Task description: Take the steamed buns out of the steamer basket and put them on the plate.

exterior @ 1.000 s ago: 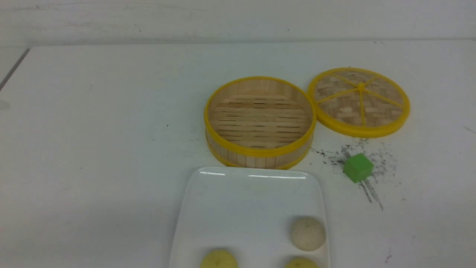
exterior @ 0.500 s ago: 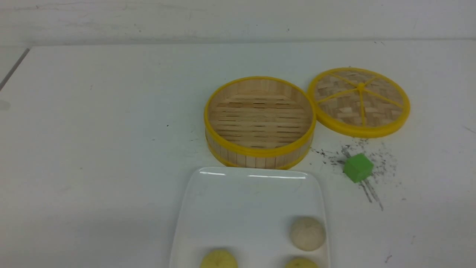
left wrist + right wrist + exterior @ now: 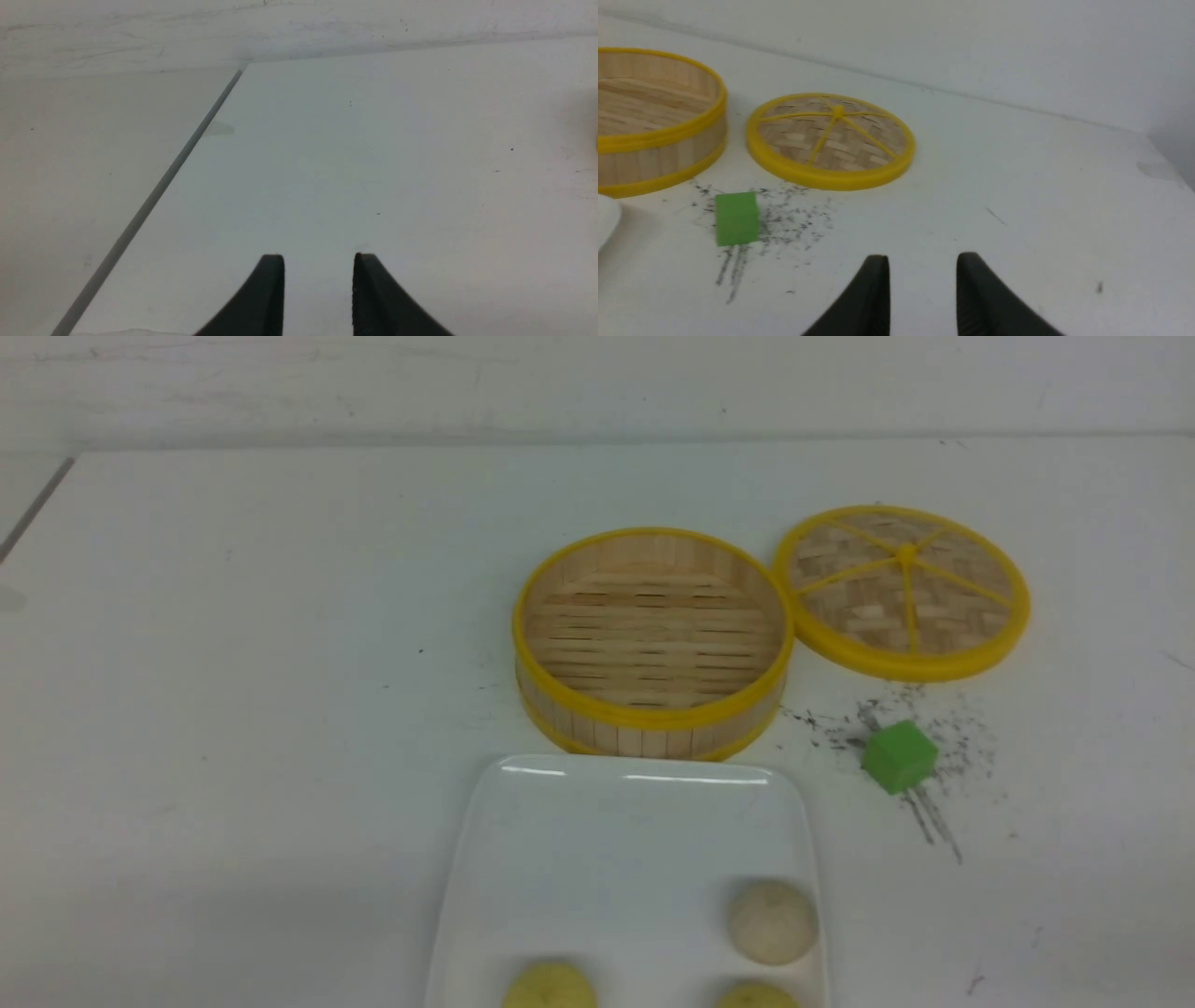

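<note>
Three steamed buns lie on the white plate (image 3: 579,840) at the front: an off-white one (image 3: 772,921) and two pale yellow ones (image 3: 550,987) (image 3: 756,997), cut by the frame's lower edge. The steamer basket (image 3: 652,642) (image 3: 649,123) stands just behind the plate with nothing in it. Neither arm shows in the front view. My left gripper (image 3: 318,261) hangs open over bare table, nothing between its fingers. My right gripper (image 3: 923,261) is open too, over bare table, right of the green cube.
The woven lid (image 3: 902,590) (image 3: 830,140) lies flat right of the basket. A green cube (image 3: 898,757) (image 3: 736,218) sits among dark scuff marks in front of the lid. A table seam (image 3: 154,196) runs at the far left. A wall stands behind the table.
</note>
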Tool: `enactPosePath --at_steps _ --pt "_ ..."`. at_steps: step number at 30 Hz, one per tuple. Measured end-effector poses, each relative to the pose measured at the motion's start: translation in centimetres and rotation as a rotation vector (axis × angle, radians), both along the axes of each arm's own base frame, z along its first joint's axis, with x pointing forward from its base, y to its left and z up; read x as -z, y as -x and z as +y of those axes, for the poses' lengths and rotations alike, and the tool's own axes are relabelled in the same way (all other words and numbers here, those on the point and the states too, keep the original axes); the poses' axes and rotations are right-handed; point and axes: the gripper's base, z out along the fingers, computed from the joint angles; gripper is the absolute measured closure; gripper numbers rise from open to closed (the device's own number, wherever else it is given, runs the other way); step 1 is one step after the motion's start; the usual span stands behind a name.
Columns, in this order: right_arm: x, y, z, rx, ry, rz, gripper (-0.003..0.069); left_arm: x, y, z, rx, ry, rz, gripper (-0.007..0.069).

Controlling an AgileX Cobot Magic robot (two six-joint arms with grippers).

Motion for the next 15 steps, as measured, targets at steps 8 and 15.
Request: enactPosePath --at_steps 8,15 --pt "3.3 -1.1 -0.1 0.155 -0.210 -0.010 0.0421 0.0 0.0 0.0 0.000 0.000 0.001 0.0384" --pt "6.5 -1.3 -0.4 0.248 -0.277 0.093 0.0421 0.0 0.0 0.0 0.000 0.000 0.001 0.0384"
